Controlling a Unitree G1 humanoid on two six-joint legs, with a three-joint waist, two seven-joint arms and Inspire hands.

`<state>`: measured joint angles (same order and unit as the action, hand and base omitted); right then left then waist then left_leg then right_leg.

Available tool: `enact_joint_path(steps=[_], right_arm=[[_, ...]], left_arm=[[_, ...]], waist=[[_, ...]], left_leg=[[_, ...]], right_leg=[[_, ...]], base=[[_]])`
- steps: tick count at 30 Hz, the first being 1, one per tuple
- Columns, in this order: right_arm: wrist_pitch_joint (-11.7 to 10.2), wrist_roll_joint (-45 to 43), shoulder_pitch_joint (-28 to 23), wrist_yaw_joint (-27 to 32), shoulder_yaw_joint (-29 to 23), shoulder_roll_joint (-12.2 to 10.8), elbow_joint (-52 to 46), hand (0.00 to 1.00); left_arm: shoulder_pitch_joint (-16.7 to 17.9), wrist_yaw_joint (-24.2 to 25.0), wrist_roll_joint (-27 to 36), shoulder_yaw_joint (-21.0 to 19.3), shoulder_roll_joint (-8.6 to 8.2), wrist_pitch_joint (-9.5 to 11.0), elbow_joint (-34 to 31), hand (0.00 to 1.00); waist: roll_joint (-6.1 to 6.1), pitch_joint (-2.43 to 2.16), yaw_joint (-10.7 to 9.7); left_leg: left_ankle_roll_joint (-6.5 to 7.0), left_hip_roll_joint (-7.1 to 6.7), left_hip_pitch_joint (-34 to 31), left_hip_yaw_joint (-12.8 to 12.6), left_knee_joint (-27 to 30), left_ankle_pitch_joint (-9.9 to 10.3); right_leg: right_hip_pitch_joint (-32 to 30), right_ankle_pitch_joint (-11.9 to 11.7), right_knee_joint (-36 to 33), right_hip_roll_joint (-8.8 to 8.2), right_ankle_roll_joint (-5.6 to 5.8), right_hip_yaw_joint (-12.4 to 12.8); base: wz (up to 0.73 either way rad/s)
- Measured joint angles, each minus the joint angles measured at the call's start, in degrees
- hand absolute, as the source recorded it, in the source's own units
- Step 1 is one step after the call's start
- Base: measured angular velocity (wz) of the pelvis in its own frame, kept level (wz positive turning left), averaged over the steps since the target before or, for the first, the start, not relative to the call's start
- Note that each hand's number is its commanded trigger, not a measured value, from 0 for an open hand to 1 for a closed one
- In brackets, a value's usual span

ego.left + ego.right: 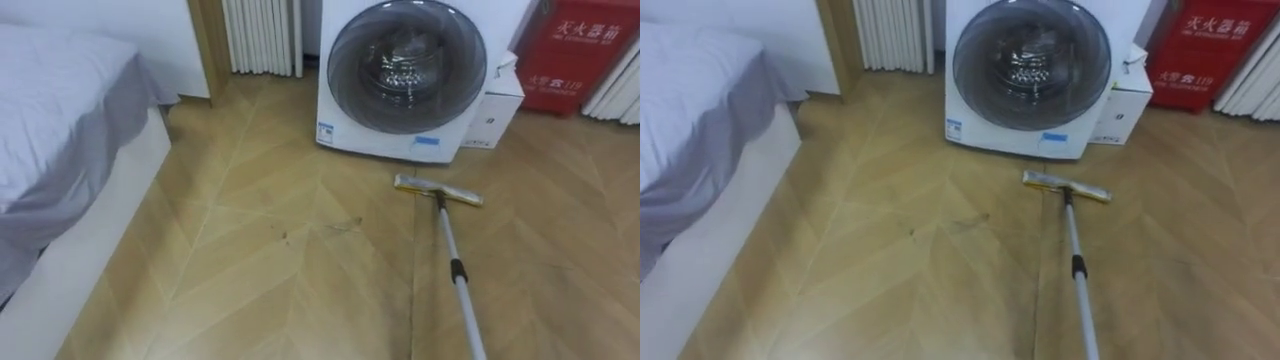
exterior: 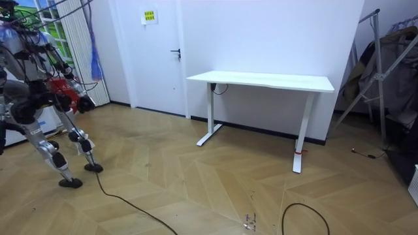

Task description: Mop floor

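Hand state: cannot be told. The mop's handle (image 1: 455,270) leaves the eye views at the lower edge, right of centre, with no hold on it in sight there.

Mop head (image 1: 438,189): flat and pale yellow-grey. It lies crosswise on the floor (image 1: 250,270), just in front of the washing machine (image 1: 405,75), below that machine's right front corner and slightly apart from it.

Handle: a silver pole with a black collar partway along. It rises from the middle of the mop head and runs back toward the robot.

Floor: light wood in a herringbone pattern. A darker strip (image 1: 413,290) runs along it just left of the handle, from the mop head to the lower edge. A few small dark marks (image 1: 340,225) sit left of the mop head, toward the middle of the floor.

Surroundings:
- A white box (image 1: 495,110) stands touching the machine's right side.
- A red cabinet (image 1: 575,50) stands beyond the box.
- A radiator (image 1: 262,35) stands against the wall left of the machine.
- A bed (image 1: 60,130) with grey bedding occupies the left side.

Room view: the robot stands at that view's left edge with feet apart and knees bent. It is well apart from a white desk (image 2: 261,81) standing against the far wall.
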<state>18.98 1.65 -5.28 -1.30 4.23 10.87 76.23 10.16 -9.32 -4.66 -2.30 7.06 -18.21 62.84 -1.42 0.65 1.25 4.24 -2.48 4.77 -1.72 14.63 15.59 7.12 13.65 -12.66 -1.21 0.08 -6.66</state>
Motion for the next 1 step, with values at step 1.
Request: enact_joint_path(steps=[1], right_arm=[[-0.08, 0.01, -0.18, -0.18, -0.02, 0.01, -0.01, 1.00]], left_arm=[[0.11, 0.01, -0.03, -0.21, 0.01, 0.00, 0.00, 0.00]], waist=[[0.02, -0.01, 0.00]], left_leg=[[-0.03, 0.03, 0.09, -0.04, -0.07, -0.02]], right_leg=[[0.02, -0.01, 0.03, 0.04, -0.02, 0.02]], base=[[0.00]])
